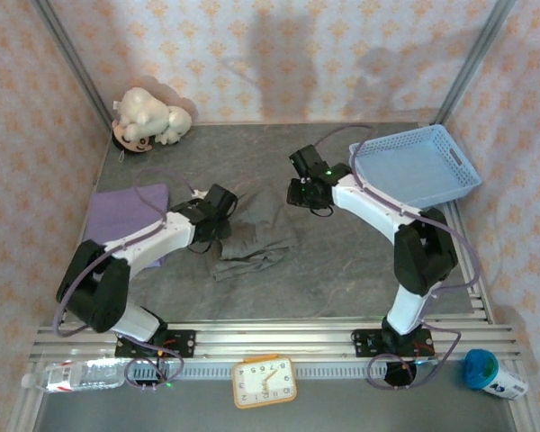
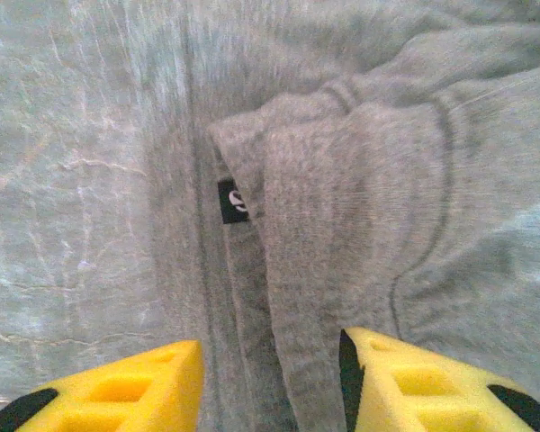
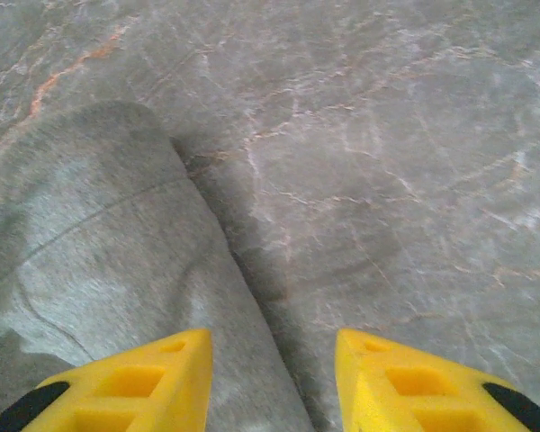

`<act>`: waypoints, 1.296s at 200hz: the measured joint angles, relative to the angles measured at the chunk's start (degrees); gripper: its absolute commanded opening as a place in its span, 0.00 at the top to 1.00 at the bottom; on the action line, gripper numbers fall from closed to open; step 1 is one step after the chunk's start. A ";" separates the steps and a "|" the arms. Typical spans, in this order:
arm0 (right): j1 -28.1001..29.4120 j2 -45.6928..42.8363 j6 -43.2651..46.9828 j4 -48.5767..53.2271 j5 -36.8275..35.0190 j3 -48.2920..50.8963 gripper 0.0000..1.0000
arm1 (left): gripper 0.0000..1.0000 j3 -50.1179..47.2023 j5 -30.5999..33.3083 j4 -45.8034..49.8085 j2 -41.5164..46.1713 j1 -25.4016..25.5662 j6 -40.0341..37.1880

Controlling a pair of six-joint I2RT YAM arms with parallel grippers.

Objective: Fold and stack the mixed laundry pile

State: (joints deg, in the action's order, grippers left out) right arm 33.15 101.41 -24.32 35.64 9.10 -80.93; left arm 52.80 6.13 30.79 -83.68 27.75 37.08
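Looking down from the top external camera: the grey shirt (image 1: 252,241) lies crumpled at the centre of the dark tabletop (image 1: 342,270). The purple shirt (image 1: 126,211) lies flat at the left edge, partly under the left arm. The left gripper (image 1: 218,218) sits over the grey shirt's left side. The right gripper (image 1: 301,184) is at the shirt's upper right. A light blue basket (image 1: 414,162) stands at upper right, its lattice floor showing all across. A white plush toy (image 1: 151,117) sits in the upper left corner. Along the bottom of the frame: a clear bottle (image 1: 76,373) on its side, an orange clock (image 1: 264,382) and a blue-capped bottle (image 1: 493,373); contents cannot be made out.

Left wrist: the left gripper (image 2: 270,360) has its yellow fingers moderately apart, gripping nothing. A fold of the grey shirt (image 2: 387,180) runs between them. A small black label (image 2: 233,202) sits mid-frame, with bare tabletop (image 2: 63,180) at left.

Right wrist: the right gripper (image 3: 272,360) is parted about as much, holding nothing. The grey shirt (image 3: 99,234) fills lower left, the tabletop (image 3: 387,162) the rest.
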 measured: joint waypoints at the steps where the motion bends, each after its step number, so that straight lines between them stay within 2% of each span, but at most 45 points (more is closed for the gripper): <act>1: 0.00 0.22 0.11 -0.17 0.22 -0.11 0.62 | 0.55 0.00 0.00 0.04 0.35 0.00 -0.02; 29: -0.11 4.70 0.79 -2.80 4.55 -3.19 0.65 | 0.56 -0.04 -1.40 -1.18 5.29 0.22 0.96; 52: -0.09 9.25 0.79 -5.75 8.66 -6.34 0.67 | 0.58 -1.22 -3.87 -6.12 6.12 2.08 3.17; 101: 0.24 19.43 0.35 -9.33 13.49 -13.22 0.70 | 0.68 -4.61 -8.24 -13.66 -2.36 4.48 8.52; 117: 0.22 22.12 0.17 -9.27 13.33 -15.19 0.73 | 0.69 -5.64 -8.22 -13.51 -4.83 4.48 9.53; 148: 0.15 24.57 -1.03 -8.46 11.96 -16.63 0.73 | 0.70 -6.03 -6.47 -12.94 -5.42 4.52 9.60; 175: 0.20 24.06 -1.60 -8.48 10.16 -15.50 0.73 | 0.70 -5.49 -4.72 -11.96 -6.32 4.52 8.98; 196: 0.17 20.41 -2.12 -9.20 6.75 -9.77 0.74 | 0.69 -2.14 -3.26 -10.43 -9.62 4.52 6.27; 241: -0.35 6.34 -5.44 -9.16 -0.17 8.85 0.73 | 0.58 10.91 0.07 -8.13 -19.98 4.52 -7.19; 259: -0.37 0.92 -7.74 -9.18 -0.31 15.34 0.67 | 0.50 16.15 0.39 -8.02 -23.26 4.35 -13.57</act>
State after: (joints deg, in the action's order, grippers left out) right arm 32.77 102.32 -32.05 26.46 8.80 -65.58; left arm 68.95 6.52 22.76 -106.94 32.10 23.51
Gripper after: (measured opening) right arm 0.293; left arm 0.452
